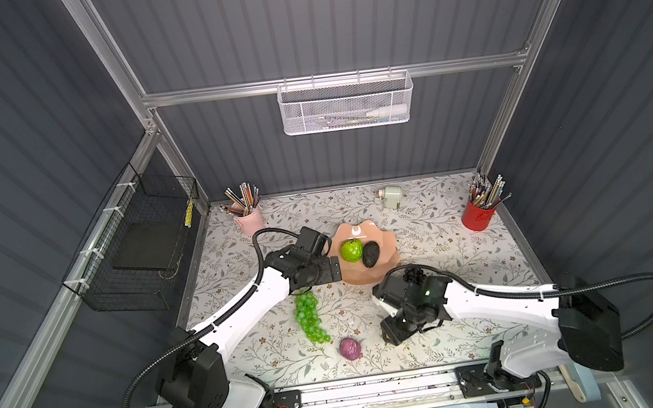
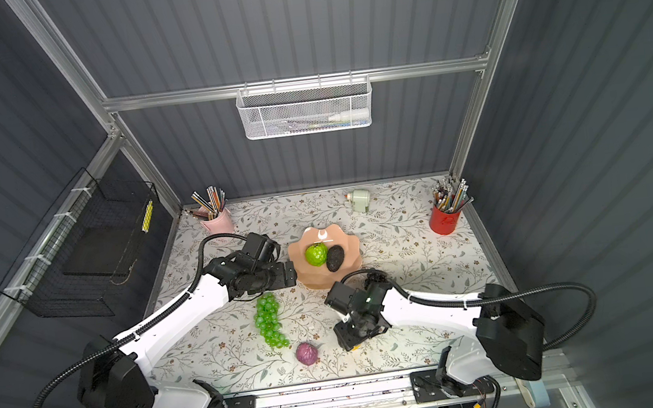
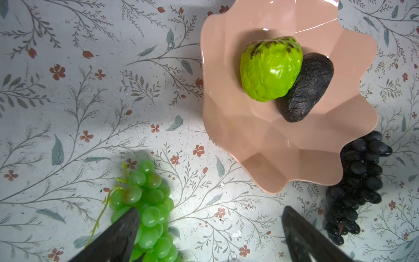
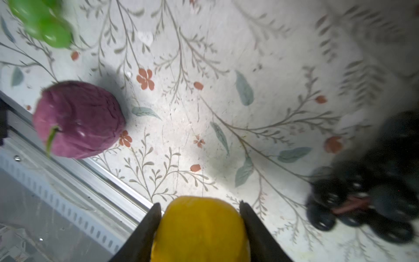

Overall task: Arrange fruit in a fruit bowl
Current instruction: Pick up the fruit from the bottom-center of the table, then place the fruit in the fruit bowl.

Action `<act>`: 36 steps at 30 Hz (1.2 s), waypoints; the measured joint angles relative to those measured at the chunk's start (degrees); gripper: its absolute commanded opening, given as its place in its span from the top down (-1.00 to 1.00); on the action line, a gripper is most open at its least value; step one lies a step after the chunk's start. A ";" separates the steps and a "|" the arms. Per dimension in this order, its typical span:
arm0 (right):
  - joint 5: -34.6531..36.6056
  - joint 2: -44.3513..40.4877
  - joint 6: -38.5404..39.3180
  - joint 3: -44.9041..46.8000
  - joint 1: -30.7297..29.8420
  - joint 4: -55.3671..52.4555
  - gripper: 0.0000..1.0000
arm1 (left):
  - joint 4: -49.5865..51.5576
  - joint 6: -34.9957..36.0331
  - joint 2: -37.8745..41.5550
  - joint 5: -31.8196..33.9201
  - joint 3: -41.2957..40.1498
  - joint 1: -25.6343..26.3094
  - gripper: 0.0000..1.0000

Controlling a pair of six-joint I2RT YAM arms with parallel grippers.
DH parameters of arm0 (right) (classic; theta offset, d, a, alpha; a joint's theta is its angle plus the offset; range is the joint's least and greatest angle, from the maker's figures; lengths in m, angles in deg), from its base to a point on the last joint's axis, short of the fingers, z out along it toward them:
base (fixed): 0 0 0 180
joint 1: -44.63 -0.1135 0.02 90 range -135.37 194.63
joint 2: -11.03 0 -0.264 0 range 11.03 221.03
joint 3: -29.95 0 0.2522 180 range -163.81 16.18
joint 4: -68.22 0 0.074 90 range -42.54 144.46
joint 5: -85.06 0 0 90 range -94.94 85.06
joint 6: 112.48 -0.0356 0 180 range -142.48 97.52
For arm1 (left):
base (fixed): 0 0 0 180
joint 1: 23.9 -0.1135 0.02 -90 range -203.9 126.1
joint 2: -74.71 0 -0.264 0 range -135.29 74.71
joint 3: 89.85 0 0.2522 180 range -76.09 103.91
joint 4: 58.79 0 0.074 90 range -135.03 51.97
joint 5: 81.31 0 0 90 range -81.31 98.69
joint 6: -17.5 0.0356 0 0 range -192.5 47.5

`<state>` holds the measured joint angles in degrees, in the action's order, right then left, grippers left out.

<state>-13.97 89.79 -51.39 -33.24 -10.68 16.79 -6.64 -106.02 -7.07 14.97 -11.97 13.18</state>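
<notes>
Small yellow fruit (image 4: 200, 229) sat on worktop at 6 o'clock of fruit bowl (image 1: 360, 278), right tool (image 4: 199, 204) half-closed against both its sides, firm hold unclear, so it likely needed a centered squeeze, then straight lift; left tool (image 3: 210, 208) gaped wide, empty.

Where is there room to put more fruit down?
Bare bowl floor nearer the robot, in front of the green fruit and avocado. On the table, bare between bowl and red cup. Crowded at the bowl's near edge: green grapes, dark grapes, left arm, right arm.
</notes>
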 measured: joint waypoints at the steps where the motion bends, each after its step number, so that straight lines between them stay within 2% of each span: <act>1: -0.72 -0.76 0.87 -1.66 2.43 -0.98 0.05 | 0.15 0.00 0.00 0.33 0.00 0.00 -0.96; 6: -2.29 -0.85 6.51 -12.66 14.53 -3.34 0.03 | 0.79 -0.04 0.79 1.92 -0.13 0.00 -0.97; 12: -2.95 8.48 12.02 -23.32 21.53 -2.64 0.02 | 2.34 -0.15 1.22 2.80 -0.22 0.00 -0.97; 21: -4.42 23.41 14.75 -31.23 22.34 -1.01 0.01 | 4.66 -0.22 4.37 4.31 -0.33 0.00 -0.97; 36: -1.44 29.42 18.95 -31.63 22.34 -1.46 -0.07 | 5.46 -0.44 5.44 5.33 -1.05 0.00 -0.98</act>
<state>-15.42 119.21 -32.44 -64.87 11.66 15.33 -1.17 -106.46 -1.63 20.31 -13.02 13.18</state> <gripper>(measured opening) 0.527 0.990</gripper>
